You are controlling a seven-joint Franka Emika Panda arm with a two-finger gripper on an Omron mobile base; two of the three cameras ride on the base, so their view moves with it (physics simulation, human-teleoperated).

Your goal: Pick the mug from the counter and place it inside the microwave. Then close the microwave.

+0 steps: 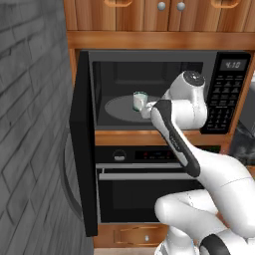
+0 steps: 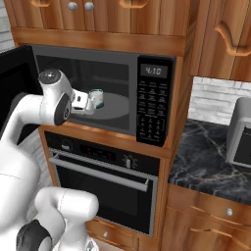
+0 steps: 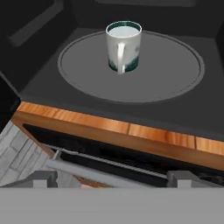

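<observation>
The white mug (image 3: 124,47) with a teal rim stands upright on the round grey turntable (image 3: 170,74) inside the open microwave (image 1: 226,94), its handle turned toward the hand. It also shows as the mug (image 1: 139,101) and the mug (image 2: 96,98). My gripper (image 3: 113,179) is open, drawn back in front of the microwave's sill, and nothing is between its fingers. The gripper (image 1: 146,110) sits just right of and below the mug, apart from it. The microwave door (image 1: 82,149) hangs wide open to the left. The black marble counter (image 2: 206,152) lies to the right.
A black oven (image 2: 108,181) with a long bar handle sits directly under the microwave. A silver toaster oven (image 2: 240,132) stands on the counter at right. Wooden cabinets (image 1: 149,15) hang above. A grey brick wall (image 1: 30,124) lies left of the open door.
</observation>
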